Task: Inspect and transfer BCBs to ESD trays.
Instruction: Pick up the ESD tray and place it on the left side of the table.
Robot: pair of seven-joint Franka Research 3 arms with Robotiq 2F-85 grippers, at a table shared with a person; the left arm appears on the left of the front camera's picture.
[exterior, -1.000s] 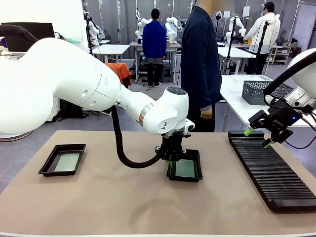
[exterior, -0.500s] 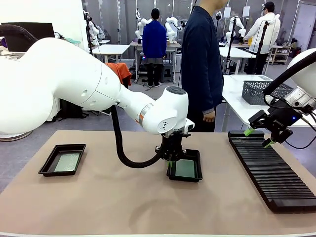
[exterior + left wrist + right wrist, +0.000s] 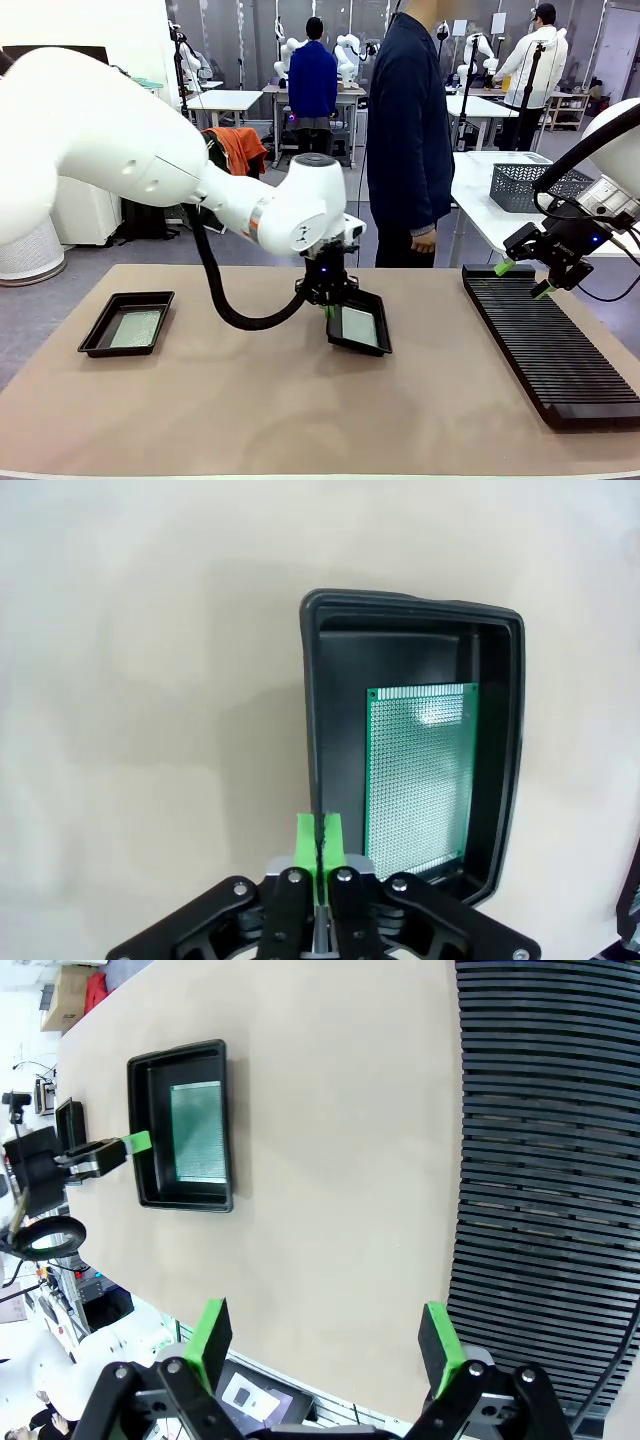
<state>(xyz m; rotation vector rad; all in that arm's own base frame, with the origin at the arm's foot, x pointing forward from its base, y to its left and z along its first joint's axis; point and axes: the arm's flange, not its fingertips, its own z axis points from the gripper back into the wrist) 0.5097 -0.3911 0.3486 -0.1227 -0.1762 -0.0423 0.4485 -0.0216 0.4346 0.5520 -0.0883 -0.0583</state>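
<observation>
In the front view, your left gripper (image 3: 328, 309) sits at mid-table with its green pads pinched on the near-left rim of an ESD tray (image 3: 372, 336). That tray hangs tilted, its left side raised off the tan table (image 3: 250, 400), and a pale BCB (image 3: 357, 325) lies inside it. A second ESD tray (image 3: 108, 340) rests flat at the table's left end with another BCB (image 3: 135, 328) on its floor, well apart from the first. Your right gripper (image 3: 523, 279) hovers above the far end of the long black ribbed rack (image 3: 550, 350) on the right, fingers spread and nothing between them. A person in a dark jacket (image 3: 405, 130) stands at the far side, one hand (image 3: 426, 239) hanging down. A grey mesh basket (image 3: 525, 185) sits on the white table behind.

In the left wrist view, your own pads (image 3: 320, 837) are pressed together on the tray's thin wall (image 3: 311, 730). The green perforated board (image 3: 420, 775) lies against the tray's floor, nearer the right-hand wall.

In the right wrist view, your fingertips (image 3: 215, 1330) stand wide apart over bare table, beside the rack (image 3: 550, 1160). Farther off you see the held tray (image 3: 180, 1125) with its board (image 3: 197, 1132), and the other arm's green tip (image 3: 137, 1143) at its rim.
</observation>
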